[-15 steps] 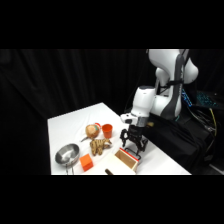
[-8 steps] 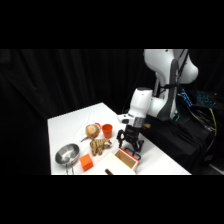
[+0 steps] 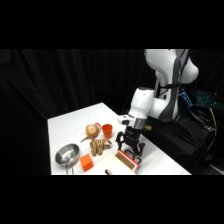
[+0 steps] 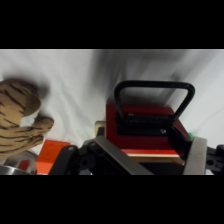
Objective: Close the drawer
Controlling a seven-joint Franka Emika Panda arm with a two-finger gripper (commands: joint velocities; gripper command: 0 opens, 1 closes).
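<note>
The drawer (image 3: 127, 161) lies near the table's front edge, a small box with pale wood sides. In the wrist view the drawer (image 4: 145, 120) looks red on top, and its black loop handle (image 4: 152, 87) points away from me. My gripper (image 3: 131, 150) hangs just above the drawer and is open. In the wrist view the gripper (image 4: 150, 159) has its black linkage and one grey finger (image 4: 197, 156) either side of the drawer's near end. The pale wooden case is visible.
Left of the drawer are a striped tiger plush (image 3: 99, 146), an orange block (image 3: 86, 162), a metal bowl (image 3: 67, 154), an orange cup (image 3: 107, 131) and a round brown object (image 3: 91, 131). The plush (image 4: 17, 120) and block (image 4: 55, 150) also show at the wrist view's left.
The gripper has shifted slightly left and lowered a little over the drawer. The drawer has been pushed partly in. The other objects on the table have not moved.
</note>
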